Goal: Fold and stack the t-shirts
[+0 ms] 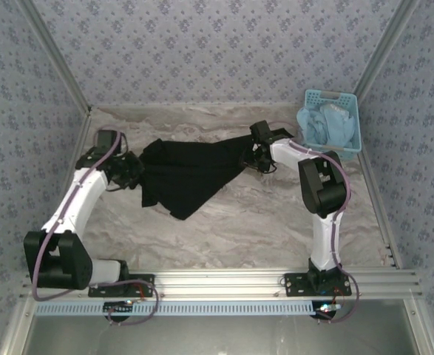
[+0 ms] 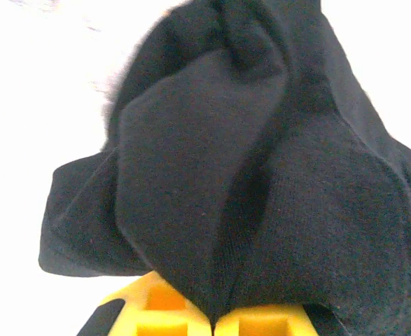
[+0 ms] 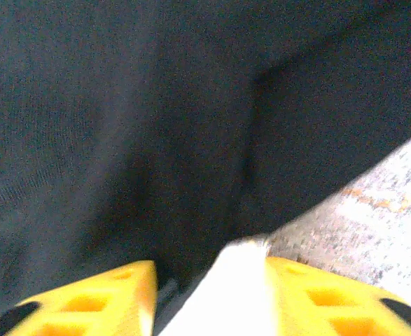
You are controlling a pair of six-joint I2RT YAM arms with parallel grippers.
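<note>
One blue basket [image 1: 332, 95] holds blue cloth [image 1: 324, 126]; left pincer [image 2: 212, 323] grips t-shirt [image 1: 194, 174], right pincer [image 3: 211, 271] agape

The t-shirt [image 1: 191, 174] is lying on the table [image 1: 239, 222]. The left gripper [image 1: 131, 168] is holding up the t-shirt's left edge, with cloth lying between its fingers [image 2: 261, 325]. The right gripper [image 1: 250, 157] is resting at the t-shirt's right corner. A basket [image 1: 332, 95] is standing well right of the t-shirt and slightly behind it, with bunched cloths [image 1: 321, 126] lying inside.
</note>
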